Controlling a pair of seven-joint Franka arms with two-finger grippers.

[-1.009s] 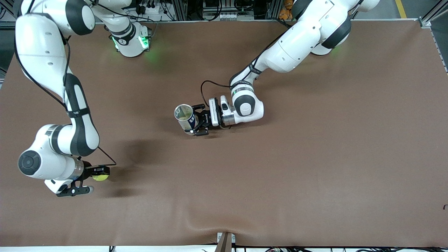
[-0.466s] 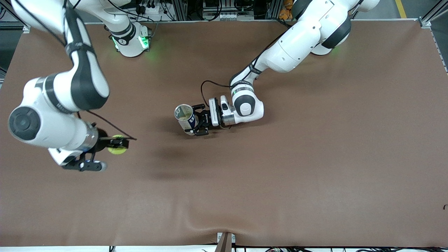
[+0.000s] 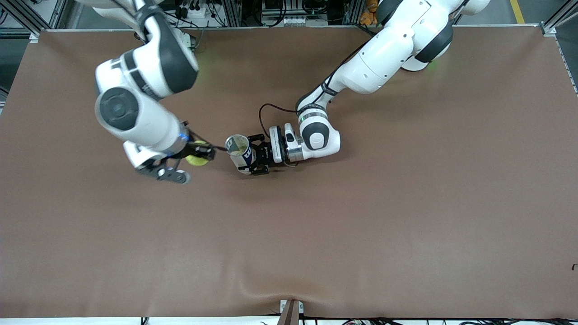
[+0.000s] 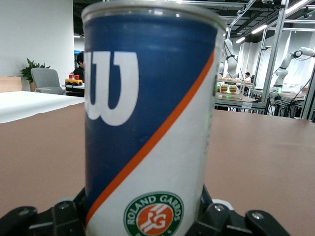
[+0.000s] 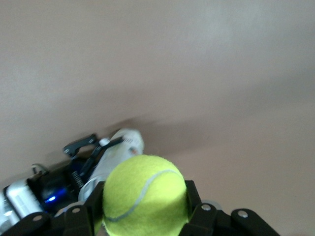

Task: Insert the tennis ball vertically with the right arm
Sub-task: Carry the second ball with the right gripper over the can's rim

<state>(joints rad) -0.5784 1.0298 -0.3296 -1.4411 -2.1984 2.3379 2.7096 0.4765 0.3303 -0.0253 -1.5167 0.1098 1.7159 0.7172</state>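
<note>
A yellow-green tennis ball (image 3: 197, 160) (image 5: 145, 194) sits between the fingers of my right gripper (image 3: 200, 156) (image 5: 145, 214), which is shut on it. The right arm is raised, and the ball hangs over the table just beside the can, toward the right arm's end. A blue and white tennis ball can (image 3: 239, 152) (image 4: 147, 113) stands upright with its top open. My left gripper (image 3: 254, 159) (image 4: 147, 223) is shut on the can's lower part. The right wrist view shows the can (image 5: 117, 150) lower down, next to the ball.
The brown table mat (image 3: 361, 216) spreads wide all round the can. A small bracket (image 3: 291, 311) sticks up at the table's front edge. A black cable (image 3: 263, 113) loops from the left wrist. Racks and wiring (image 3: 271, 11) line the edge where the bases stand.
The right arm has lifted and swung the tennis ball from its own end of the table to right beside the can. The left arm and can have not moved.
</note>
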